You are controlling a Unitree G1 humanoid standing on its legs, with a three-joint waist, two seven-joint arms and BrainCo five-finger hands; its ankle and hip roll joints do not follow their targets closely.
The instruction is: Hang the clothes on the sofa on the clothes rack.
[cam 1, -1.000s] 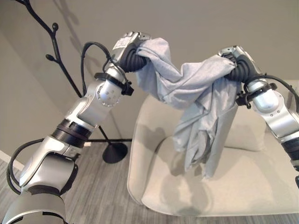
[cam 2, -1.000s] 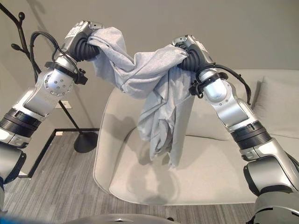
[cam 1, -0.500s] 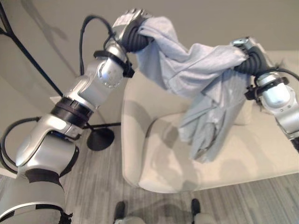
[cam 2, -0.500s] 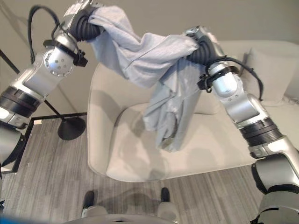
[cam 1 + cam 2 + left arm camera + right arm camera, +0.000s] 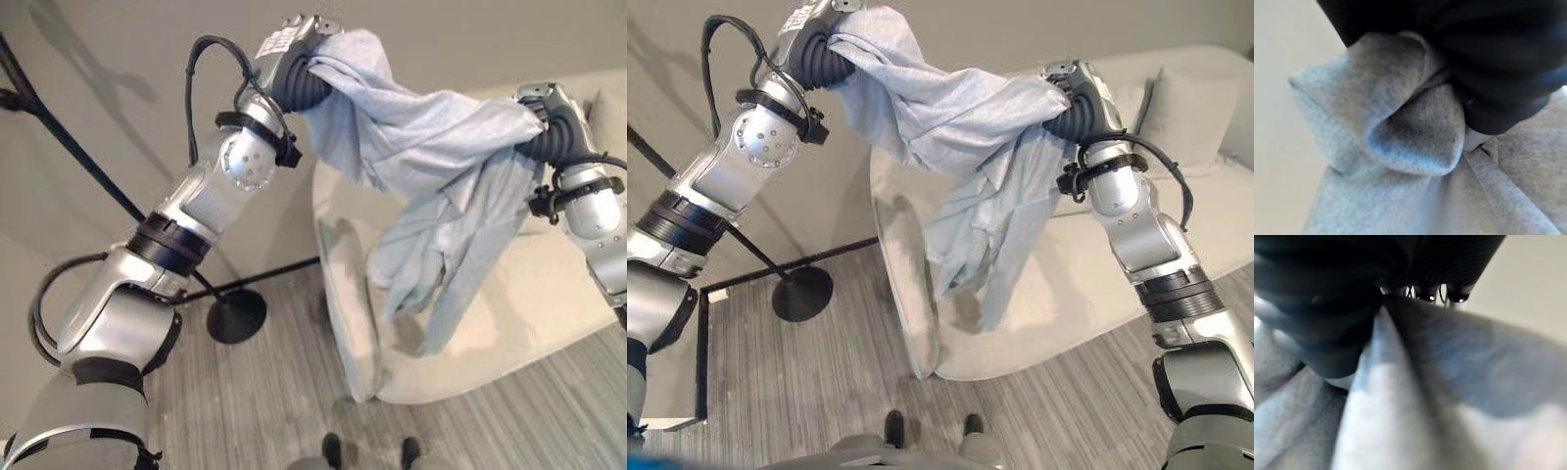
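Observation:
A light grey garment (image 5: pixel 431 162) is stretched in the air between my two raised hands, and its long loose part hangs down over the sofa's (image 5: pixel 549 294) left arm and seat. My left hand (image 5: pixel 299 59) is shut on one bunched end, which in the left wrist view is a fold of cloth (image 5: pixel 1400 137) pressed against the dark cover. My right hand (image 5: pixel 1078 98) is shut on the other end, with the cloth (image 5: pixel 1425 382) pulled taut from it. The black clothes rack (image 5: pixel 59 137) stands to the left, its round base (image 5: pixel 235 315) on the floor.
The beige sofa carries a cushion (image 5: pixel 1185 108) at its far right. A plain wall stands behind the rack and sofa. Grey plank floor (image 5: pixel 823 392) lies between the rack base and the sofa. The wall's black skirting runs along the floor at the lower left.
The whole picture has turned, so the camera has moved; the sofa now lies further right. Both hands still hold the garment up between them, with the hanging part swung a little.

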